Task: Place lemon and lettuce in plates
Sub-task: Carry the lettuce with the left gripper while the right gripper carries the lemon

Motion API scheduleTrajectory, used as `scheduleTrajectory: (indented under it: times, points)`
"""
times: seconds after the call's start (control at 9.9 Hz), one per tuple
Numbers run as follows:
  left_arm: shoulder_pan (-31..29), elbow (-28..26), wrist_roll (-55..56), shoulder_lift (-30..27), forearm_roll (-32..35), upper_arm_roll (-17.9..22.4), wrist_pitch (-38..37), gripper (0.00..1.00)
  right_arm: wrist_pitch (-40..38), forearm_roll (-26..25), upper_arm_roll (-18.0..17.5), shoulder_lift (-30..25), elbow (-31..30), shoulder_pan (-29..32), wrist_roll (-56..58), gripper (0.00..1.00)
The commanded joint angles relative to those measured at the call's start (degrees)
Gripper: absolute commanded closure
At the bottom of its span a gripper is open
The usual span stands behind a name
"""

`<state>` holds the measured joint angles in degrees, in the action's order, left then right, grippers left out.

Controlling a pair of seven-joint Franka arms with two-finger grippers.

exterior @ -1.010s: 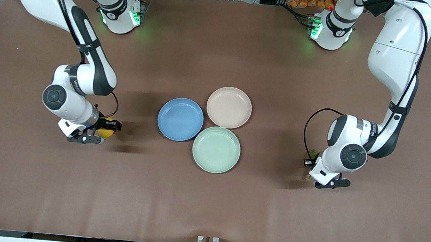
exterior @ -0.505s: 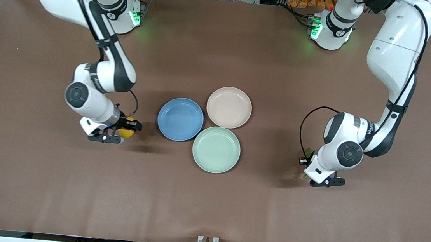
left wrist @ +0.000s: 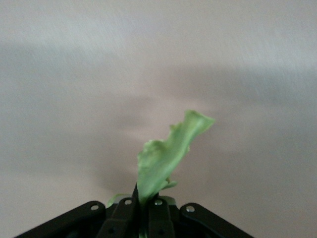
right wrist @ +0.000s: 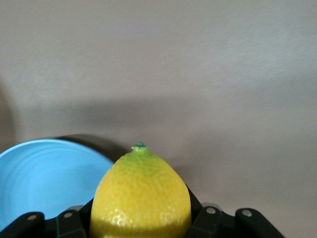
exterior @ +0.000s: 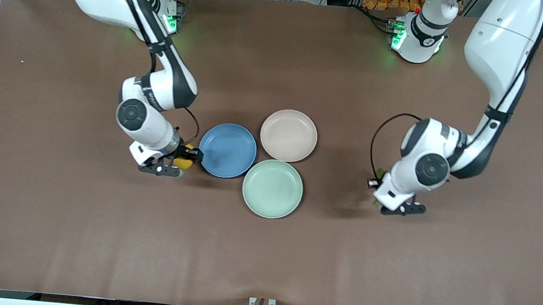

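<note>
Front view: right gripper [exterior: 186, 160] (holding lemon [exterior: 183, 163]) now beside blue plate [exterior: 227, 150].

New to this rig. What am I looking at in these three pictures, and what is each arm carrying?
Two robot arms stand at a brown table. The wide picture comes from a high camera facing them; the other two come from a camera on each arm's wrist. On the table sit three touching plates: the blue plate, the beige plate and a green plate, all empty. The right gripper, just off the blue plate's rim at the right arm's end, is shut on the lemon. The left gripper, over bare table toward the left arm's end, is shut on the lettuce. Nothing has been placed yet.
</note>
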<state>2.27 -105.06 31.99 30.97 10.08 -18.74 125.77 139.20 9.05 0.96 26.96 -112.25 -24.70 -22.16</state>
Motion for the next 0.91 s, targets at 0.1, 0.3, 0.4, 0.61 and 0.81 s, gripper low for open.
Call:
scheduleTrajectory:
  times: [0.1,0.3,0.4,0.61,0.81]
  points:
    - [0.1,-7.7,8.2,-6.1,-0.2,-4.9,0.9,1.0,-0.3,1.0,0.3,1.4,2.5,-3.6,-2.7,0.57]
    - [1.6,-7.4,14.4,-6.3,-0.2,-7.3,1.0,1.0,-0.2,0.6,0.4,2.1,2.5,-5.7,-5.9,0.57]
    - [1.6,-7.3,17.2,-6.2,-0.2,-9.1,1.0,1.0,-0.2,0.5,0.4,2.3,2.5,-7.0,-7.0,0.57]
    - [1.7,-7.5,21.1,-6.1,-0.2,-12.0,1.0,1.0,-0.1,0.4,0.4,3.3,2.5,-8.9,-7.8,0.57]
    - [1.9,-7.5,24.8,-5.7,-0.2,-14.5,1.1,1.0,0.2,0.4,0.4,4.5,2.6,-9.7,-7.8,0.57]
